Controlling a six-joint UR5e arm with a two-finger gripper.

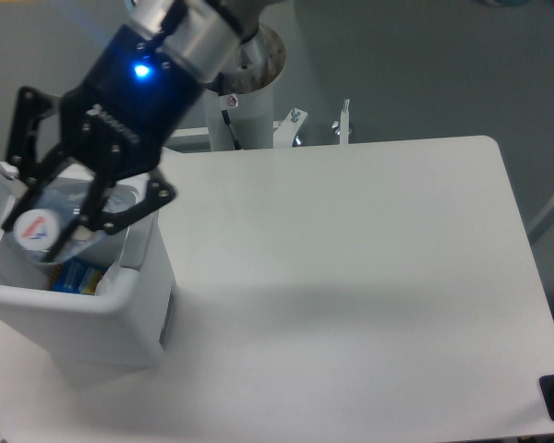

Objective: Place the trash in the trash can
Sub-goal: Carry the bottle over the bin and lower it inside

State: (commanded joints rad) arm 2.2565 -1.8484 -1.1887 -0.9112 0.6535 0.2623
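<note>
At the far left I had the bin [120, 305] with its mouth open, and a blue and yellow packet [77, 275] lay at the bottom. My claw [54, 221] hung over that opening, clenched on the bottle [46, 229], whose white cap faced the camera above the bin's inside. The black fingers [18, 129] and the bottle hid much of the bin's far wall. A blue light [143, 70] glowed on the claw's body. To the right the white table [369, 277] ran on, with a metal bracket [343, 122] at its far edge.
</note>
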